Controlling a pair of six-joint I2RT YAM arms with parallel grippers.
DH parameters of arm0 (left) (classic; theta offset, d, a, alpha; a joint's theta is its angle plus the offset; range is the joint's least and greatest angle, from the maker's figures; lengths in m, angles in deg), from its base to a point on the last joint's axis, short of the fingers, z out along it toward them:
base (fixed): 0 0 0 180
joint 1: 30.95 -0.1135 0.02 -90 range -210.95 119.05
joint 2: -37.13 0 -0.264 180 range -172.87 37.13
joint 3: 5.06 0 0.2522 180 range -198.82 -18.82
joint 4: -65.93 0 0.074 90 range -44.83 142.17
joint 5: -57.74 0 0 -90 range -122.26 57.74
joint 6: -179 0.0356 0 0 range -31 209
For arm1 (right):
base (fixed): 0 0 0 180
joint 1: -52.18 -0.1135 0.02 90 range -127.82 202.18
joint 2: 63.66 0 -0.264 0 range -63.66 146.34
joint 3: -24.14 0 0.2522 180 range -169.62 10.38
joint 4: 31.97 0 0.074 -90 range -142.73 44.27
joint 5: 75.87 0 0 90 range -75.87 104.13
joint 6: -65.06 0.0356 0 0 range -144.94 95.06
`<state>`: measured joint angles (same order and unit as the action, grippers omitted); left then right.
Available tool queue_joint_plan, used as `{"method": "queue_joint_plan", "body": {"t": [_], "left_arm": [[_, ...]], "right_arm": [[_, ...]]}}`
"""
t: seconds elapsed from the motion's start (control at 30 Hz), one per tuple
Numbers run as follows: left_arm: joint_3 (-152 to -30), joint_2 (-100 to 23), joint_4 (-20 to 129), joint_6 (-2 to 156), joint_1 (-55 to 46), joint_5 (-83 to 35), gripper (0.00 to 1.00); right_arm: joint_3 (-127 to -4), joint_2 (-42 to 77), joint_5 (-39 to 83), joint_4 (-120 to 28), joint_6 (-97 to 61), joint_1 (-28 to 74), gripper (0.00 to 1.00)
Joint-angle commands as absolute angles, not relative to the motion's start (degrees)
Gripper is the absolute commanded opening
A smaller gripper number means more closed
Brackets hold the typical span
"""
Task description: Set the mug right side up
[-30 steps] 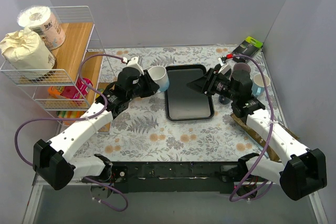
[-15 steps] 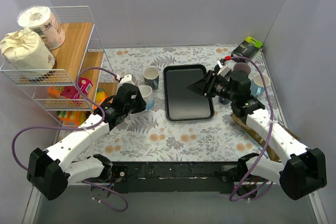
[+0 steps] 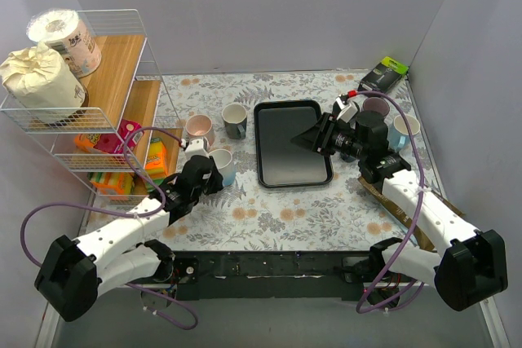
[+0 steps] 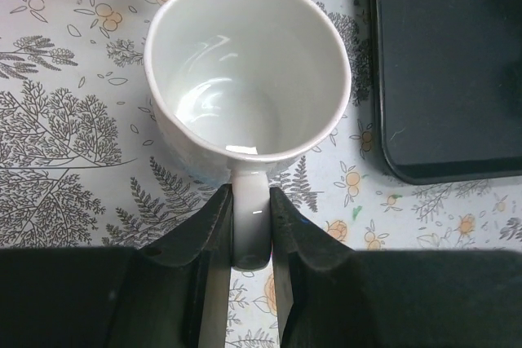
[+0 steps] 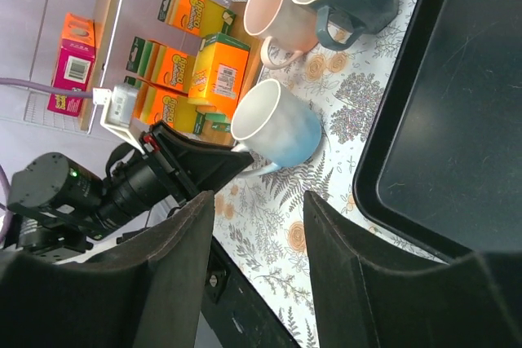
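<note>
The white mug with a pale blue outside (image 3: 223, 165) stands upright with its opening up on the floral cloth, left of the black tray (image 3: 292, 170). It also shows in the left wrist view (image 4: 245, 79) and the right wrist view (image 5: 281, 128). My left gripper (image 3: 209, 172) is shut on the mug's handle (image 4: 250, 218), with both jaws pressed against its sides. My right gripper (image 3: 307, 138) is open and empty. It hovers over the tray's right part, with its fingers (image 5: 175, 283) half open.
A pink mug (image 3: 198, 128) and a dark mug (image 3: 235, 118) stand upright behind the held mug. A purple mug (image 3: 376, 107) and a light blue mug (image 3: 405, 126) stand at the right. A wire rack (image 3: 98, 87) with paper rolls and orange boxes (image 5: 218, 71) is at the left.
My left arm has carried the mug from beside the tray's far left corner toward the near left and lowered it. The mug went from tilted to upright. The right arm barely moved.
</note>
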<state>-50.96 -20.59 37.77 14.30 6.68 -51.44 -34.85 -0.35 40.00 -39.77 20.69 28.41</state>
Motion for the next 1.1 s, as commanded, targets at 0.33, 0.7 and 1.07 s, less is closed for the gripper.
{"method": "queue_joint_plan", "body": {"t": [0.33, 0.7, 1.07], "left_arm": [[-44.0, -20.6, 51.9, 15.6, 8.5, -54.8, 0.27], [-47.5, -19.3, 49.0, 16.0, 8.7, -55.2, 0.89], [-71.5, -15.2, 31.0, 16.1, 8.7, -43.6, 0.98]], "right_arm": [[-35.2, 0.3, 41.5, -40.2, 19.6, 28.3, 0.55], [-37.7, 0.3, 37.2, -45.6, 17.1, 28.3, 0.61], [-48.3, -1.5, 19.7, -65.3, 10.8, 28.9, 0.79]]}}
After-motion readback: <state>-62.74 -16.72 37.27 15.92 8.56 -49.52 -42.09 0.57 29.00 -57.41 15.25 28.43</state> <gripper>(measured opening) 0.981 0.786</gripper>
